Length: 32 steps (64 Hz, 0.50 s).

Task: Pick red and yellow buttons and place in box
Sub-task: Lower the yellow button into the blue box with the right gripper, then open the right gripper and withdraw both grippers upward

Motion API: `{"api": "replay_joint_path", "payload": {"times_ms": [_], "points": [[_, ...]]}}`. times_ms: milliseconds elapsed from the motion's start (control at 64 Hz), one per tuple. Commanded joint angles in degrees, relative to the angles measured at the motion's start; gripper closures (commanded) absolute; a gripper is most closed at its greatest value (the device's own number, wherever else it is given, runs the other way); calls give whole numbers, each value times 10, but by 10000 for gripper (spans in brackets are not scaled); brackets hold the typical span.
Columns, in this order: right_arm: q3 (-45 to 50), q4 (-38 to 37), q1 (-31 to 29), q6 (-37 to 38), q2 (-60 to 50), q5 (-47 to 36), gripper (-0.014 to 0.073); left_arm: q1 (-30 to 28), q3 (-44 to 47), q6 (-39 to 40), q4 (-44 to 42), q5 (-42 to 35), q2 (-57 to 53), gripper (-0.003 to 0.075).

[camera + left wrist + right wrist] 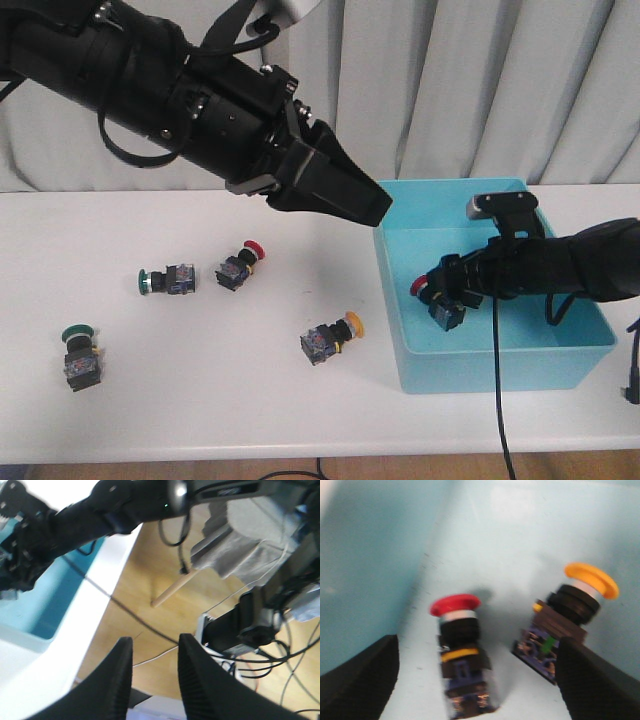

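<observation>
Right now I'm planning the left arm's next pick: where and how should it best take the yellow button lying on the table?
Probably grip the yellow button across its blocky black body, coming straight down from above. It lies on its side, cap toward the box, so the body's flat sides suit the fingers better than the round cap.

In your front view, the right gripper (440, 290) inside the box (497, 367) covers only part of the red button (418, 287), leaving the cap and much of the body in view, and hides the yellow button (570, 620) entirely. Your right wrist view is blurred, both finger pads (357, 677) cut off by the frame edge. Your left wrist view smears the box (45, 607) and crops the left gripper (154, 675) at its base.
</observation>
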State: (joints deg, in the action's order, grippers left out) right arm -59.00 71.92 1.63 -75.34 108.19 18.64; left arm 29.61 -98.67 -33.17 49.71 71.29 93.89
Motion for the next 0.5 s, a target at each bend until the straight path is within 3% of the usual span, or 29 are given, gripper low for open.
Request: {"api": "replay_joint_path", "payload": {"times_ms": [0,156,281,422,484], "points": [[-16,10,-3,11,-69,48,1,2,-15,3,7,1,-23,504],[-16,17,-2,17,-164,144,128,2,-15,3,-32,1,-23,504],[-16,74,-2,11,-257,219,319,2,-15,3,-49,1,-33,504],[-16,104,-2,-47,-378,253,595,2,-15,5,-83,-14,-71,542],[-16,103,-2,-54,-424,252,605,2,-15,23,-111,-26,-97,587]]}}
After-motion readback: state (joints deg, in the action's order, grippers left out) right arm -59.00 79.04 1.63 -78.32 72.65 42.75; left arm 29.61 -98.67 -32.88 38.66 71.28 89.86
